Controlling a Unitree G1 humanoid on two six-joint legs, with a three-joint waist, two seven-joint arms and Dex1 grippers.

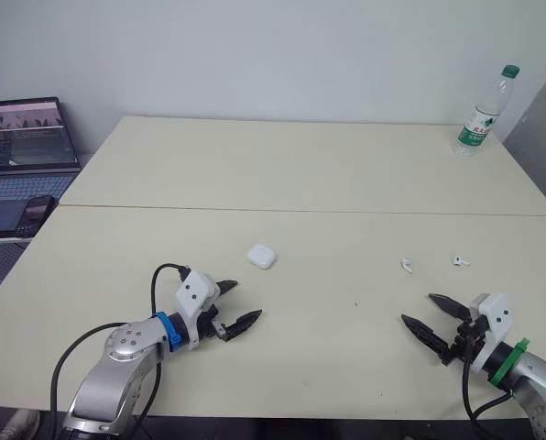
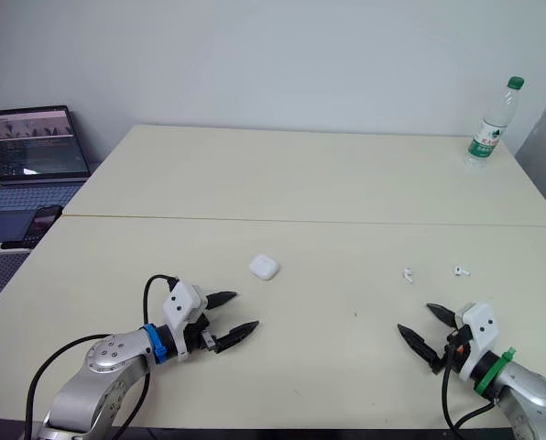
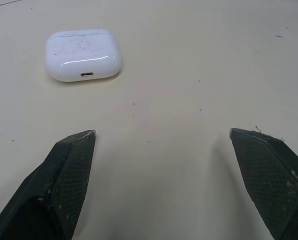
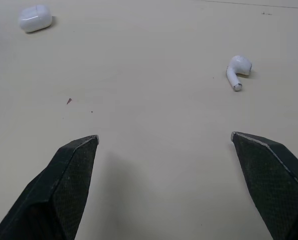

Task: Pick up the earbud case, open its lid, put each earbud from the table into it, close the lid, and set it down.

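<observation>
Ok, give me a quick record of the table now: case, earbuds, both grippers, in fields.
earbud case: closed, lying on table ahead of left gripper
left earbud, right earbud: loose on table, apart
left gripper: open, empty
right gripper: open, empty, near earbuds
water bottle: upright, far right corner
progress: case not yet picked up

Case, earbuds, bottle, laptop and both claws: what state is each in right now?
Case: lid shut, lying on the table, untouched.
Earbuds: both loose on the table, apart from each other.
Left gripper: open, empty.
Right gripper: open, empty.
Bottle: upright, cap on.
Laptop: open, screen lit.
</observation>
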